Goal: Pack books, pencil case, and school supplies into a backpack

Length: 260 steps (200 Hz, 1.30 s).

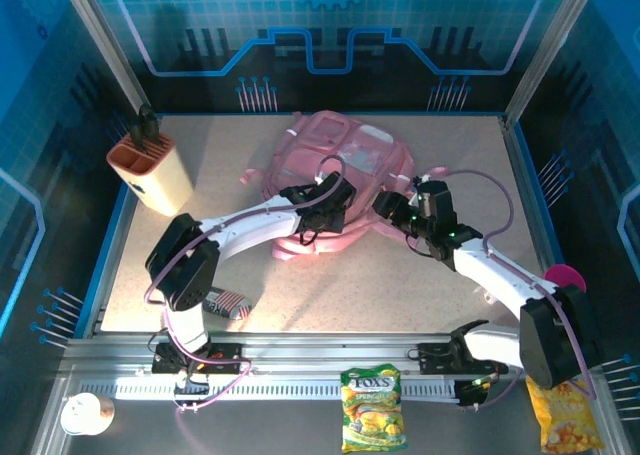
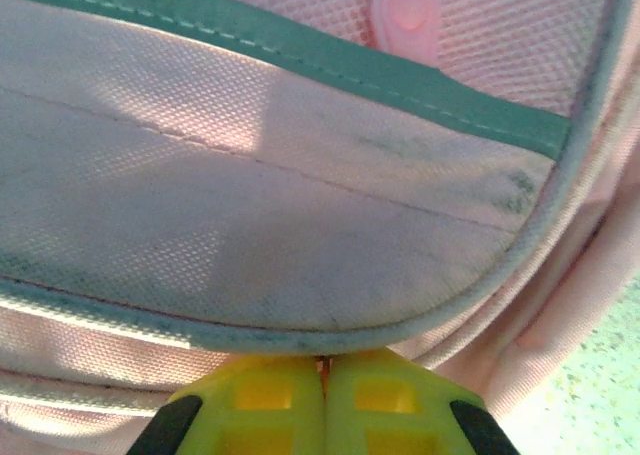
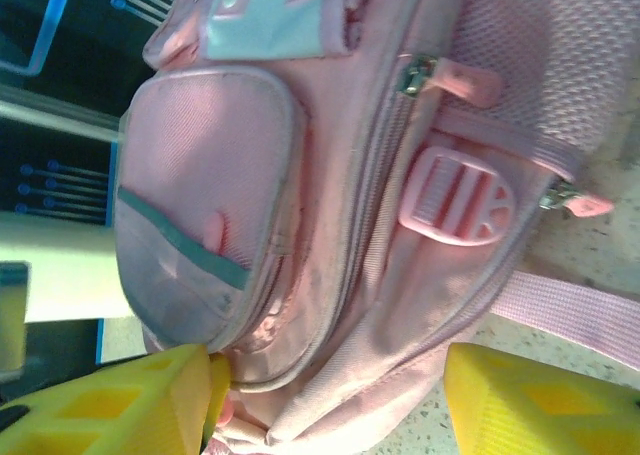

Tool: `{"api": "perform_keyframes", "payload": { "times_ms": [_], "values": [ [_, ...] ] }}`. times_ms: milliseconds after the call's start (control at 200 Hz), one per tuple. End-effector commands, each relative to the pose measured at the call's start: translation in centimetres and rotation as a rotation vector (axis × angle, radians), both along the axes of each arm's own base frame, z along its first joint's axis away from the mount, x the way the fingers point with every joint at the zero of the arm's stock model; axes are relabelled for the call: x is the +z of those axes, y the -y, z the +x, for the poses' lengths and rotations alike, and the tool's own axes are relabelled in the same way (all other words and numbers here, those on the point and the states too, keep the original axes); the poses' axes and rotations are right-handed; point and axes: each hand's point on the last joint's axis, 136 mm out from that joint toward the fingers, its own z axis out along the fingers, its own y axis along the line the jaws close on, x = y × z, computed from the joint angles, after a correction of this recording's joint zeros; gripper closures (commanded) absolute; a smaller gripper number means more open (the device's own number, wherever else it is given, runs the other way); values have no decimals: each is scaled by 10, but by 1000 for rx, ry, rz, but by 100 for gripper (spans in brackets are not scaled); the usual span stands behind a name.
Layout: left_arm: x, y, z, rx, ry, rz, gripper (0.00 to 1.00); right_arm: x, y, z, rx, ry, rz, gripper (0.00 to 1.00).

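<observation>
Big picture first: the speckled surface stretches across the cell, and the pink backpack lies flat on it toward the far middle, front pockets up, straps spilling out toward the arms. Both arms reach in to its near edge, the left one from the left, the right one from the right.

The beige holder with the orange top stands at the far left, well apart from the backpack.

Now the left fingers. From the wrist view they are pressed tight together, no gap at all, right up against the grey piped edge of a rounded front pocket of the backpack. Whether any fabric is pinched between them, I can't tell.

Over to the right fingers. They stand wide apart, one yellow finger at the lower left of the wrist view and the other at the lower right, with the backpack's near edge between them. Nothing is held.

The pencil case, striped red and white, lies on the surface by the left arm's base, well away from the backpack.

Down on the metal rail, a green-and-yellow snack packet lies in the middle, a yellow packet lies at the right, and a small white round thing sits at the left.
</observation>
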Motion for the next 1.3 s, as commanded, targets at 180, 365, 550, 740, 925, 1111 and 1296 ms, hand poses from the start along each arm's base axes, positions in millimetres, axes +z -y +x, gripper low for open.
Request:
{"api": "perform_keyframes", "payload": {
  "times_ms": [180, 365, 550, 740, 925, 1111, 1296],
  "values": [
    [60, 83, -3, -272, 40, -366, 100, 14, 19, 7, -152, -60, 174, 39],
    [60, 110, 10, -300, 16, -407, 100, 22, 18, 20, -175, -72, 296, 42],
    [50, 110, 11, -299, 3, -381, 100, 8, 5, 32, -151, -145, 365, 50],
    [40, 104, 7, -304, -16, -358, 100, 6, -8, 51, -101, -140, 385, 61],
    [33, 94, 3, -303, -29, -305, 100, -7, -9, 57, -99, -158, 365, 80],
    [28, 65, -1, -279, -32, -236, 100, -18, 8, 55, -149, -163, 287, 85],
    [19, 13, -1, -212, -43, -216, 100, -20, 28, 52, -194, -161, 236, 86]
  ]
}}
